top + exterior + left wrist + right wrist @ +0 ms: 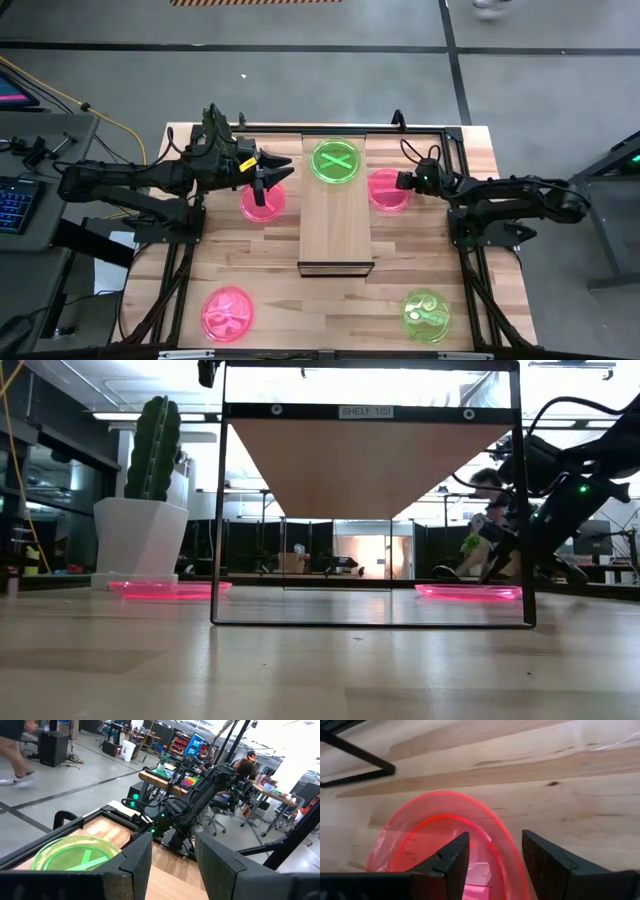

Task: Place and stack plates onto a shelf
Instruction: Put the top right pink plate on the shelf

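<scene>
The shelf (pixel 335 225) stands mid-table. A green plate (pixel 336 161) lies on its far end and also shows in the left wrist view (pixel 75 854). A pink plate (pixel 263 203) lies on the table left of the shelf, with my left gripper (pixel 268 172) open and empty above its far edge. A second pink plate (pixel 386 190) lies right of the shelf. My right gripper (pixel 495 862) is open low over it, one finger inside its rim (pixel 506 851) and one outside. A third pink plate (pixel 227 313) and a second green plate (pixel 427 316) lie near the front edge. My right gripper's open fingers stand on either side of the pink plate's rim (pixel 506 851), on the side away from the shelf, slanting down from the table's right. I cannot tell whether they touch it. The plate lies flat on the table.
A white pot with a cactus (pixel 150 510) stands at the far left in the low view. The shelf's dark frame (pixel 370 622) rises to the right of it. The near half of the shelf top (pixel 335 240) is bare wood. Desks and people show in the room beyond.
</scene>
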Tool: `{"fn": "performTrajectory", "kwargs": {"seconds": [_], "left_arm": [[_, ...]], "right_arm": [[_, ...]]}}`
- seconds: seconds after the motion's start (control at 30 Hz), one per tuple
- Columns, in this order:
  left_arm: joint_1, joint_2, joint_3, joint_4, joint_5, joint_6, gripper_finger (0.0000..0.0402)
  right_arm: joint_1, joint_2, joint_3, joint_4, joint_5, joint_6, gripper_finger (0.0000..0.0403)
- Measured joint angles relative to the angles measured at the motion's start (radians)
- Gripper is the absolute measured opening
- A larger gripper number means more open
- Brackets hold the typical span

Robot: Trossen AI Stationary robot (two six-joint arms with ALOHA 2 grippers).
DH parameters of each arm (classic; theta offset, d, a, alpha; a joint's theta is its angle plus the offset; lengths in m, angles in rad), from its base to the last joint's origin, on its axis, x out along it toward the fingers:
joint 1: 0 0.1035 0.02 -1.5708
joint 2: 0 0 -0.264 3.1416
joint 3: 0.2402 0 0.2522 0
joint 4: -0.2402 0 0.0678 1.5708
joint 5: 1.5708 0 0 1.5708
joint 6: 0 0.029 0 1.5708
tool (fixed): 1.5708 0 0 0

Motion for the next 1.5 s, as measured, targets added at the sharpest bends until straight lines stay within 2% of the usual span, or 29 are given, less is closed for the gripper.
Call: {"fn": "performTrajectory", "kwargs": {"seconds": [0.13, 0.23, 0.33, 0.43, 0.5, 0.6, 0.8, 0.93, 1.23, 1.5], "left_arm": [[0.000, 0.000, 0.000, 0.000, -0.008, 0.001, 0.0140], [0.000, 0.000, 0.000, 0.000, -0.015, 0.001, 0.0140], [0.000, 0.000, 0.000, -0.001, -0.015, 0.001, 0.0140], [0.000, 0.000, 0.000, -0.002, -0.015, 0.003, 0.0140], [0.000, 0.000, 0.000, -0.002, -0.016, 0.013, 0.0140], [0.000, 0.000, 0.000, -0.003, -0.016, 0.020, 0.0140], [0.000, 0.000, 0.000, -0.003, -0.016, 0.020, 0.0140], [0.000, 0.000, 0.000, -0.003, -0.016, 0.019, 0.0140], [0.000, 0.000, 0.000, -0.003, -0.016, 0.019, 0.0140], [0.000, 0.000, 0.000, -0.003, -0.023, 0.019, 0.0140]], "right_arm": [[0.001, 0.051, 0.002, 0.027, -0.008, -0.003, 0.0167], [0.001, 0.086, 0.004, 0.043, -0.013, -0.015, 0.0146], [0.000, 0.116, 0.006, 0.048, -0.011, -0.018, 0.0104], [0.000, 0.127, 0.005, 0.047, -0.007, -0.016, 0.0039], [-0.002, 0.126, 0.004, 0.045, -0.013, -0.005, 0.0011], [-0.019, 0.111, 0.001, 0.045, -0.068, 0.028, 0.0008], [-0.083, 0.035, -0.005, 0.047, -0.263, 0.032, 0.0001], [-0.128, -0.027, -0.007, 0.045, -0.348, 0.031, 0.0000], [-0.202, -0.179, -0.005, 0.048, -0.387, 0.055, 0.0000], [-0.282, -0.342, -0.003, -0.097, -0.380, 0.056, 0.0000]]}}
